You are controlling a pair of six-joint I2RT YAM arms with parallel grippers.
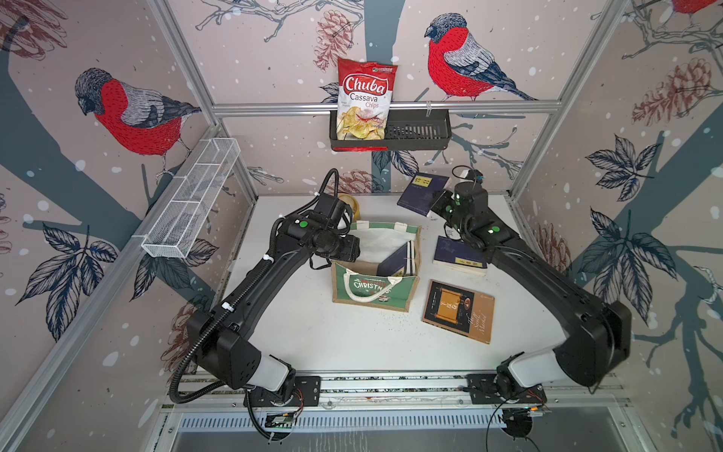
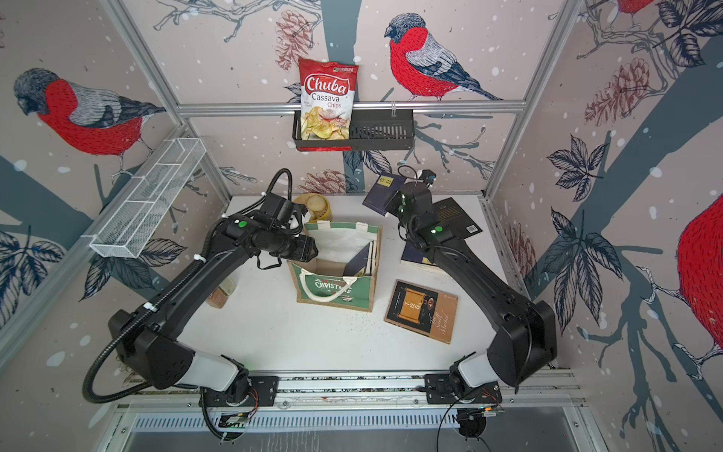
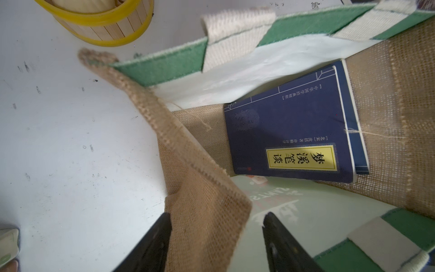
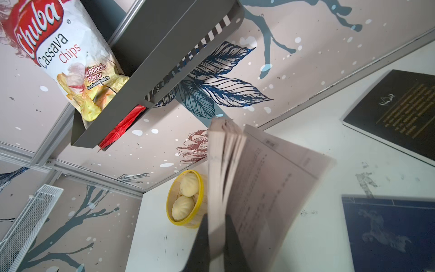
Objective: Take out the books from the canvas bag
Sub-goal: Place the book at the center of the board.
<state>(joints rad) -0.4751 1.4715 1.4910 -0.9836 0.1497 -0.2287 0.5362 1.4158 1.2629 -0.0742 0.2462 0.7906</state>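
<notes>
The white worktop carried most things. At its middle stood the canvas bag, mouth up. It was a soft jute box whose walls would likely sag and drag along if a book caught on them. Its green panel read "CHRISTMAS".

On the wall shelf behind, the red chips bag read "Chuba Cassava Chips", with "Balado Flavor" legible in the right wrist view.

Three books lay on the worktop to the right of the bag:
- a brown book with an orange scroll, its script too small to read
- a flat navy book
- a black book with a barcode

All looked like thin, light paperbacks, limp rather than stiff. Their smooth covers could slip, so a pinch near the spine seemed the safer hold.

Two more leaned inside the bag against its right wall. One was a labelled book whose yellow label read 梦溪笔谈, and a rear book sat right behind it.

The right end effector was clamped on a held book, navy, raised near the back wall with its pages fanning loose. The left end effector stood part-way apart, one finger outside and one inside the bag's left wall, not visibly pinching it
</notes>
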